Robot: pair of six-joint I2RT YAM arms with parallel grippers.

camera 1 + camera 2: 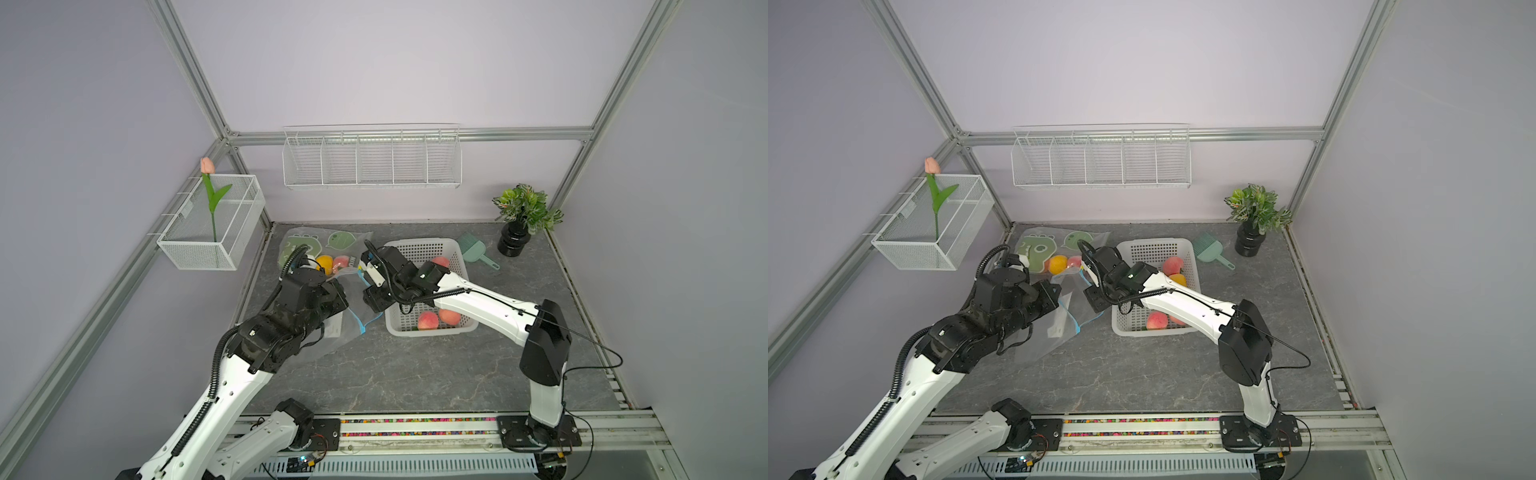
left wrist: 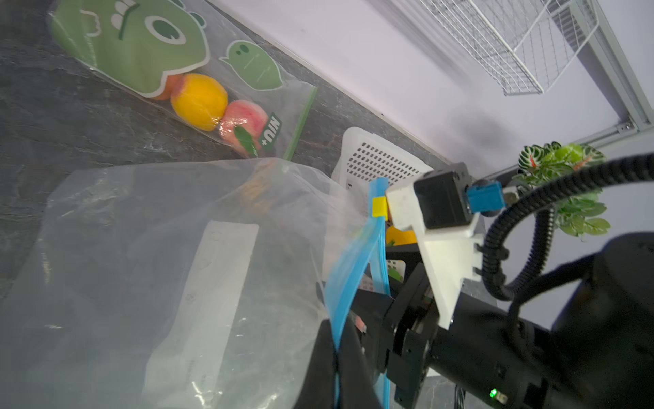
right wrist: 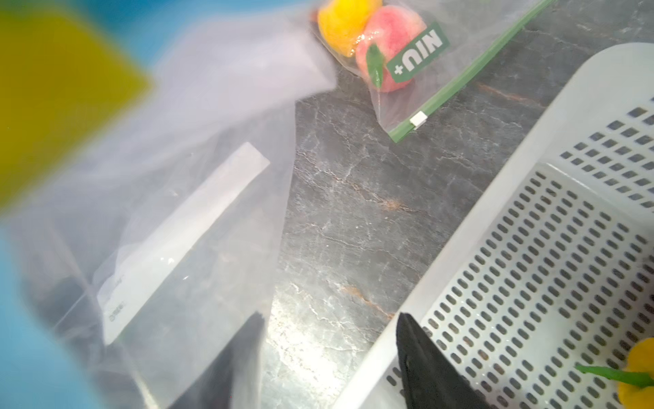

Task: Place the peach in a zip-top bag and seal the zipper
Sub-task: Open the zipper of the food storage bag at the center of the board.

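The clear bag (image 3: pixel 170 226) beside the right gripper (image 3: pixel 329 361) is thin, glossy, crinkled plastic film with a smooth blue plastic zipper strip (image 2: pixel 345 279). On the gripper's other side the basket (image 3: pixel 485 219) is matt white perforated plastic. Under the gripper the tabletop (image 3: pixel 354 212) looks like smooth, faintly shiny stone.

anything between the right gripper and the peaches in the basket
Yes, the white basket's side wall: the right gripper hangs open over the table just outside it, and the peaches lie inside. It would probably need to lift over the rim.
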